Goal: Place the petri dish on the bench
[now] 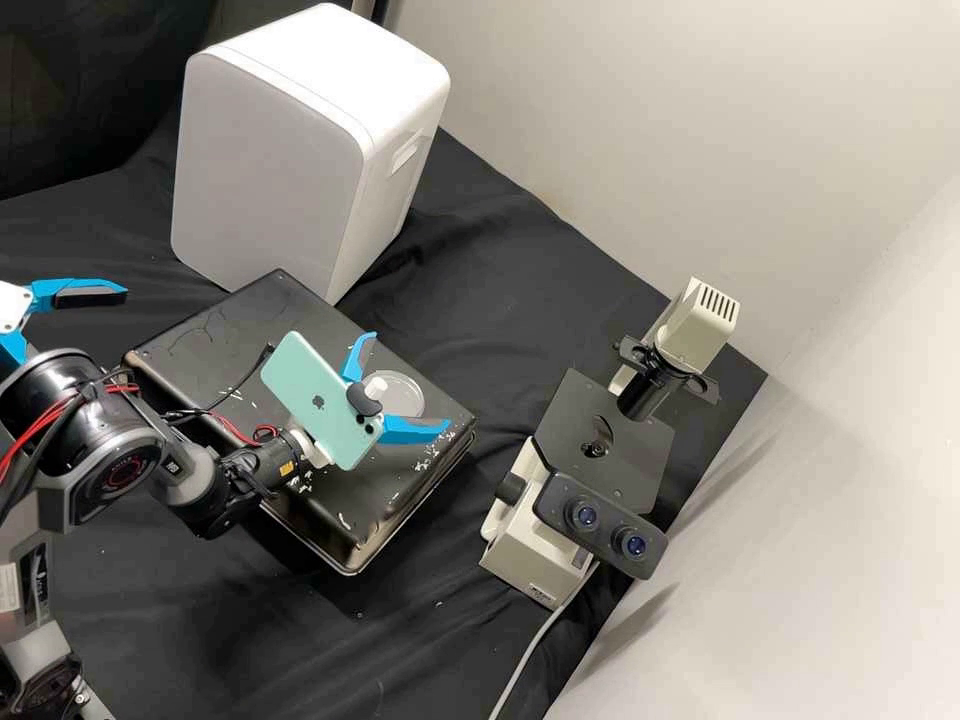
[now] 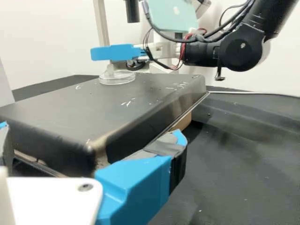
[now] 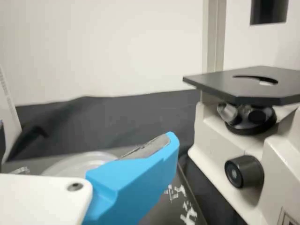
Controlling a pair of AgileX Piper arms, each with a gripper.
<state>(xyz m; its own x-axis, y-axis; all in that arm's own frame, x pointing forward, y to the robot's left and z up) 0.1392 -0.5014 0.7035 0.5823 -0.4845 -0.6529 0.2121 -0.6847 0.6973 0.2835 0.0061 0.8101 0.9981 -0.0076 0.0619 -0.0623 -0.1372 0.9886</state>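
Petri dish, one, by right end effector; microscope, one.

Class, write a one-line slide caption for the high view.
Right gripper around the petri dish on a black slab, microscope alongside.

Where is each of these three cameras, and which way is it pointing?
High view: fixed above the bench, slanting down on slab, microscope and both arms.
Left wrist view: on the left arm, low, facing the slab's side; the left gripper's finger shows.
Right wrist view: on the right arm, facing the microscope; the right gripper's finger shows.
Shared: all three show the dish; high and left wrist views show the right gripper at it.
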